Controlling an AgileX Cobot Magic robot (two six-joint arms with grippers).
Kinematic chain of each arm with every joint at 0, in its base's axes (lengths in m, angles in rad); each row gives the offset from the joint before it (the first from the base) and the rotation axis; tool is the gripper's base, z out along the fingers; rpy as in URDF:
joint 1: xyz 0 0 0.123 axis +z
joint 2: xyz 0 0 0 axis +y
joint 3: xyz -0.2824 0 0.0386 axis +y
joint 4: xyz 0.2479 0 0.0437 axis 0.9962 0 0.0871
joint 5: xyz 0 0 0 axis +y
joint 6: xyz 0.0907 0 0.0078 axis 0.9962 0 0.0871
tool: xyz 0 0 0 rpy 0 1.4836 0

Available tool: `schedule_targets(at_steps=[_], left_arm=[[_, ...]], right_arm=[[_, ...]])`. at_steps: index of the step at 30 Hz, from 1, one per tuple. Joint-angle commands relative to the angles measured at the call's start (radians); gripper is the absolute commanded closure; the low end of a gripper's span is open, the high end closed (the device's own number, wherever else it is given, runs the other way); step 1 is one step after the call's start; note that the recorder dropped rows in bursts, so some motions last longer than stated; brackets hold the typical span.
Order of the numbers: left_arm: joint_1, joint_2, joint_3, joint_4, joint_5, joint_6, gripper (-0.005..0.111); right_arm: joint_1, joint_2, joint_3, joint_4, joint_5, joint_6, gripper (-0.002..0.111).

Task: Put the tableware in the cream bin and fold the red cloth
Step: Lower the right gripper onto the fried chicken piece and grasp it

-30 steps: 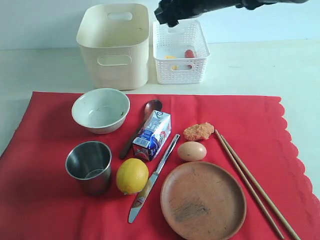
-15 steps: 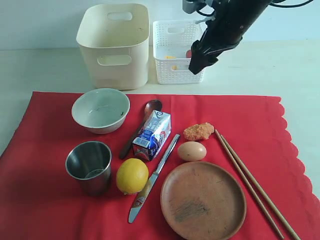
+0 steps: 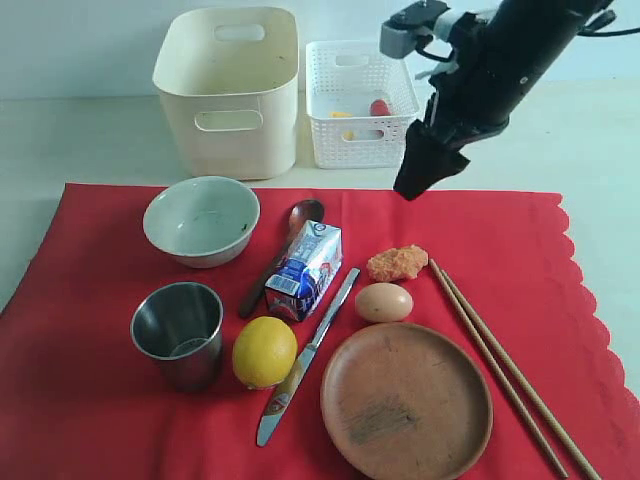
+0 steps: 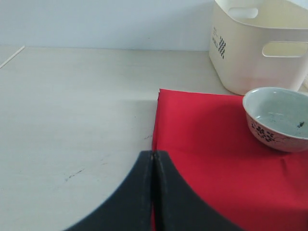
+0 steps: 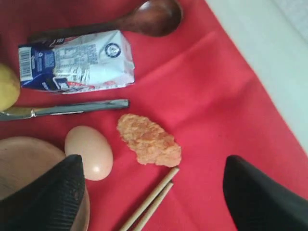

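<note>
Nearest, the round brown plate (image 3: pixel 406 400) looks stiff and matte, best pinched at its rim, while the thin wooden chopsticks (image 3: pixel 507 370) and flat metal table knife (image 3: pixel 307 355) lie low on the soft red cloth (image 3: pixel 90 430) and may slip unless taken across their middles. Farther back, the steel cup (image 3: pixel 178 332) and the glazed, likely breakable bowl (image 3: pixel 201 220) offer thin walls to clamp, and the wooden spoon (image 3: pixel 280 255) offers a slim handle. The right fingers (image 5: pixel 260 192) hang spread wide and empty over the cloth's far edge, the left fingers (image 4: pixel 139 192) are pressed together on nothing, and the smooth cream bin (image 3: pixel 228 90) stands farthest on the tabletop (image 3: pixel 80 140).
</note>
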Motion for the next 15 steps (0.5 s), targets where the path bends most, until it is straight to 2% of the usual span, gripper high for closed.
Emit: schedule_targets(at_steps=[1,7,10,15], left_arm=[[0.002,-0.007,0.003,0.004,-0.013,0.001,0.107],[0.002,-0.007,0.003,0.004,-0.013,0.001,0.107],[0.002,-0.007,0.003,0.004,-0.013,0.001,0.107],[0.002,-0.007,0.003,0.004,-0.013,0.001,0.107]], right_arm=[[0.001,-0.065,0.155,0.085,-0.104,-0.100,0.033],[0.001,-0.068,0.291,0.278,-0.211,-0.248,0.033],[0.001,-0.035,0.310,0.360,-0.217,-0.262,0.033],[0.001,-0.004,0.310,0.266,-0.267,-0.299,0.033]])
